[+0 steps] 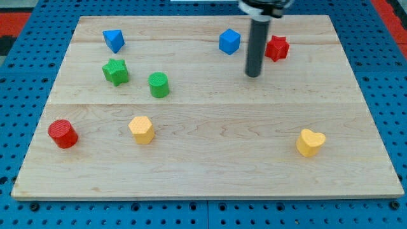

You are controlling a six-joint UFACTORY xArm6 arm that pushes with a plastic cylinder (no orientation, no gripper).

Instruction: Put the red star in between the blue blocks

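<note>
Camera view: wooden surface (210,172) on a blue pegboard. No pincer on this arm, only a dark rod, so there is no spread or pinch to report. My tip (254,75) sits in the far right part of the surface, toward the view's top.

Red star (276,48) lies near the far edge, just up and to the view's right of my tip, close but apart. Blue cube (229,41) sits near the same edge, to the view's left of the rod. Second blue block (114,40), wedge-like, is by the far-left corner, well apart from the cube.

Key relation: the star is on the wrong side of the cube, and my tip stands on the star's left. Judgement: the tip must first get round to the star's right side, then push it leftward past the cube into the gap.

Others: green star (116,71), green cylinder (159,84), red cylinder (63,133), yellow hexagon (142,130), yellow heart (310,142).
</note>
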